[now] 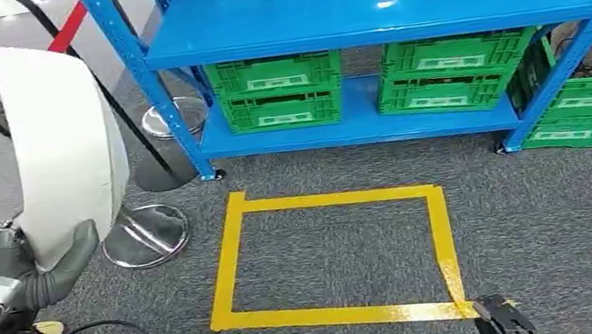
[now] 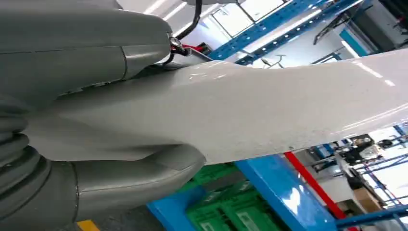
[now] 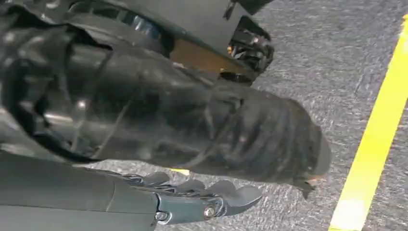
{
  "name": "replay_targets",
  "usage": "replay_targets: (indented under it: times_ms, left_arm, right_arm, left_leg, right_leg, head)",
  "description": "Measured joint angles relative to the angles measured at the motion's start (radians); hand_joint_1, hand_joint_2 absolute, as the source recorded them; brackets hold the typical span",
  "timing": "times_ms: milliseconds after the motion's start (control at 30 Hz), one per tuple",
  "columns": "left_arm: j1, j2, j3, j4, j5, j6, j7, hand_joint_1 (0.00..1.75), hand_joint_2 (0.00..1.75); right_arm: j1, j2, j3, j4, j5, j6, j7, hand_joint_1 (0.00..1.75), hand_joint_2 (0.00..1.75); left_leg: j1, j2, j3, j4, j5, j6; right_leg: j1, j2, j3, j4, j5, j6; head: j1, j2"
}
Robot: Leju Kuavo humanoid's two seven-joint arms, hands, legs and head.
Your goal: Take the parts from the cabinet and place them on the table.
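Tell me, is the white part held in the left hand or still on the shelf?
Held: the left hand grips the white part, its thumb pressed across it.

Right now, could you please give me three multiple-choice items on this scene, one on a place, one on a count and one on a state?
1. Where does the yellow tape rectangle lie?
A. On the top shelf
B. On the grey floor in front of the blue rack
C. Inside a crate

2. How many green crates sit on the rack's lower shelf?
A. One
B. Four
C. Seven

3. What is the left hand doing?
A. Holding a white curved part
B. Hanging with nothing in it
C. Resting on a crate

Answers: 1 B, the tape is stuck to the carpet before the rack. 2 B, two stacks of two stand there. 3 A, the grey thumb presses against the white part.
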Motion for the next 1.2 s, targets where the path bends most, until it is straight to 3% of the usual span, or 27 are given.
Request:
replay_targets:
  times_ms: [33,100,133,167,200,233,267,300,333,367,400,433,467,500,533,600,633,667,700,733,767,800,1067,1200]
  left_arm:
    - [-0.005,0.002,0.0,0.0,0.0,0.001,0.0,1.75,1.75]
    - [-0.005,0.003,-0.002,0.0,0.001,0.001,0.0,1.75,1.75]
    - [-0.006,0.002,-0.003,0.001,0.002,0.001,0.0,1.75,1.75]
    - [-0.009,0.002,-0.004,0.002,0.004,0.001,0.0,1.75,1.75]
    - [-0.01,0.002,-0.005,0.002,0.006,0.001,0.0,1.75,1.75]
    - [-0.011,0.001,-0.005,0.003,0.006,0.001,0.0,1.75,1.75]
    - [-0.011,0.001,-0.006,0.004,0.006,0.001,0.0,1.75,1.75]
    - [-0.011,0.001,-0.006,0.005,0.006,0.001,0.0,1.75,1.75]
    - [-0.011,0.001,-0.007,0.008,0.007,0.001,0.0,1.75,1.75]
    - [-0.011,0.001,-0.008,0.009,0.008,0.001,0.0,1.75,1.75]
    - [-0.011,0.001,-0.008,0.01,0.009,0.001,-0.001,1.75,1.75]
    - [-0.011,0.001,-0.01,0.011,0.009,0.002,-0.001,1.75,1.75]
    - [-0.012,0.001,-0.01,0.011,0.01,0.002,-0.002,1.75,1.75]
    - [-0.013,0.001,-0.01,0.011,0.011,0.002,-0.004,1.75,1.75]
    - [-0.015,0.001,-0.011,0.012,0.012,0.002,-0.005,1.75,1.75]
    - [-0.017,0.001,-0.015,0.013,0.013,0.003,-0.007,1.75,1.75]
    - [-0.016,0.002,-0.018,0.015,0.016,0.003,-0.007,1.75,1.75]
    - [-0.015,0.003,-0.019,0.016,0.016,0.003,-0.008,1.75,1.75]
    - [-0.016,0.004,-0.022,0.017,0.018,0.003,-0.008,1.75,1.75]
    - [-0.016,0.004,-0.023,0.018,0.018,0.003,-0.01,1.75,1.75]
    - [-0.017,0.005,-0.025,0.019,0.019,0.003,-0.011,1.75,1.75]
    - [-0.017,0.004,-0.026,0.019,0.019,0.003,-0.012,1.75,1.75]
    - [-0.017,0.004,-0.026,0.019,0.019,0.003,-0.012,1.75,1.75]
    - [-0.017,0.004,-0.027,0.021,0.021,0.002,-0.013,1.75,1.75]
  right_arm:
    - [0.001,0.0,0.0,-0.004,-0.005,0.001,0.0,0.0,0.0]
    - [0.005,0.0,0.0,-0.009,-0.011,0.006,0.006,0.0,0.0]
    - [0.008,-0.001,0.0,-0.01,-0.013,0.007,0.007,0.0,0.0]
    - [0.011,-0.001,0.0,-0.012,-0.014,0.008,0.008,0.0,0.0]
    - [0.015,-0.001,0.001,-0.014,-0.014,0.008,0.009,0.0,0.0]
    - [0.017,-0.001,0.002,-0.015,-0.015,0.011,0.009,0.0,0.0]
    - [0.017,-0.001,0.002,-0.017,-0.015,0.01,0.01,0.0,0.0]
    - [0.017,-0.001,0.002,-0.017,-0.015,0.01,0.009,0.0,0.0]
    - [0.017,-0.001,0.002,-0.018,-0.015,0.01,0.009,0.0,0.0]
    - [0.018,-0.001,0.002,-0.021,-0.015,0.009,0.01,0.0,0.0]
    - [0.019,-0.001,0.002,-0.025,-0.016,0.008,0.01,0.0,0.0]
    - [0.019,-0.001,0.002,-0.03,-0.017,0.008,0.011,0.0,0.0]
    - [0.018,-0.002,0.002,-0.035,-0.019,0.007,0.011,0.0,0.0]
    - [0.019,-0.004,0.003,-0.044,-0.019,0.007,0.012,0.0,0.0]
    - [0.018,-0.004,0.003,-0.047,-0.019,0.006,0.012,0.0,0.0]
    - [0.02,-0.004,0.003,-0.048,-0.022,0.004,0.017,0.0,0.0]
    - [0.023,-0.004,0.003,-0.048,-0.024,0.003,0.018,0.0,0.0]
    - [0.024,-0.004,0.003,-0.048,-0.025,0.003,0.018,0.0,0.0]
    - [0.026,-0.004,0.003,-0.052,-0.026,0.002,0.021,0.0,0.0]
    - [0.028,-0.004,0.003,-0.055,-0.026,-0.002,0.021,0.0,0.0]
    - [0.028,-0.004,0.003,-0.058,-0.028,-0.004,0.021,0.0,0.0]
    - [0.028,-0.004,0.003,-0.059,-0.029,-0.005,0.023,0.0,0.0]
    - [0.028,-0.004,0.003,-0.059,-0.029,-0.005,0.023,0.0,0.0]
    - [0.029,-0.004,0.003,-0.061,-0.031,-0.007,0.024,0.0,0.0]
  left_leg:
    - [-0.003,0.001,0.002,-0.018,-0.011,0.003]
    - [-0.009,0.0,-0.018,-0.017,0.013,0.017]
    - [0.002,0.003,-0.03,-0.027,0.033,0.027]
    - [0.0,0.005,-0.045,-0.026,0.045,0.033]
    - [0.0,0.005,-0.06,-0.023,0.056,0.042]
    - [-0.001,0.004,-0.079,-0.019,0.069,0.044]
    - [-0.004,0.004,-0.098,-0.015,0.081,0.045]
    - [-0.005,0.003,-0.115,-0.011,0.092,0.046]
    - [-0.007,0.001,-0.141,-0.002,0.105,0.046]
    - [-0.009,0.001,-0.163,0.006,0.115,0.045]
    - [-0.009,0.0,-0.183,0.015,0.125,0.043]
    - [-0.01,-0.002,-0.202,0.023,0.135,0.039]
    - [-0.01,-0.004,-0.212,0.032,0.142,0.036]
    - [-0.015,-0.004,-0.224,0.042,0.148,0.03]
    - [-0.013,0.0,-0.226,0.044,0.158,0.026]
    - [-0.008,0.0,-0.229,0.037,0.182,0.016]
    - [-0.009,-0.001,-0.232,0.037,0.191,0.011]
    - [-0.007,-0.004,-0.245,0.044,0.162,0.005]
    - [-0.006,-0.003,-0.252,0.076,0.097,-0.002]
    - [-0.002,-0.003,-0.261,0.138,0.022,-0.007]
    - [0.0,-0.003,-0.27,0.215,-0.035,-0.01]
    - [0.001,-0.003,-0.275,0.26,-0.055,-0.012]
    - [0.001,-0.003,-0.276,0.264,-0.056,-0.012]
    - [0.001,-0.003,-0.278,0.321,-0.057,-0.013]
  right_leg:
    - [-0.001,0.0,-0.003,-0.005,0.017,0.007]
    - [-0.006,0.0,-0.007,-0.022,0.049,0.016]
    - [-0.008,0.01,-0.017,-0.022,0.042,0.023]
    - [-0.008,0.035,-0.026,-0.006,-0.006,0.027]
    - [-0.008,0.051,-0.039,0.038,-0.071,0.029]
    - [-0.008,0.058,-0.053,0.118,-0.148,0.029]
    - [-0.007,0.062,-0.062,0.193,-0.189,0.031]
    - [-0.006,0.064,-0.067,0.25,-0.198,0.03]
    - [-0.006,0.064,-0.062,0.298,-0.172,0.029]
    - [-0.006,0.064,-0.041,0.299,-0.125,0.027]
    - [-0.005,0.065,-0.005,0.269,-0.082,0.024]
    - [-0.005,0.067,0.051,0.202,-0.058,0.02]
    - [-0.005,0.075,0.116,0.117,-0.074,0.016]
    - [0.001,0.084,0.211,-0.011,-0.133,0.014]
    - [-0.001,0.082,0.222,-0.063,-0.16,0.01]
    - [0.006,0.083,0.209,-0.052,-0.146,0.001]
    - [0.002,0.082,0.198,-0.056,-0.133,-0.005]
    - [-0.003,0.078,0.187,-0.055,-0.119,-0.01]
    - [-0.003,0.081,0.172,-0.055,-0.105,-0.021]
    - [-0.002,0.08,0.157,-0.053,-0.092,-0.024]
    - [-0.001,0.082,0.148,-0.048,-0.079,-0.024]
    - [-0.001,0.084,0.135,-0.045,-0.071,-0.024]
    - [-0.001,0.085,0.134,-0.045,-0.07,-0.024]
    - [-0.001,0.088,0.112,-0.037,-0.057,-0.024]
  head:
    - [0.0,0.0]
    - [-0.002,0.0]
    - [0.0,0.0]
    - [0.0,0.0]
    - [0.005,0.0]
    - [0.008,0.0]
    - [0.01,0.0]
    - [0.01,0.0]
    - [0.009,0.0]
    - [0.01,0.0]
    - [0.01,0.0]
    - [0.01,0.0]
    - [0.009,0.0]
    - [0.01,0.0]
    - [0.006,0.0]
    - [0.009,0.0]
    - [0.008,0.0]
    - [0.009,0.0]
    - [0.005,0.0]
    - [0.0,0.0]
    - [0.003,0.0]
    - [0.002,0.0]
    - [0.002,0.0]
    - [0.002,0.0]
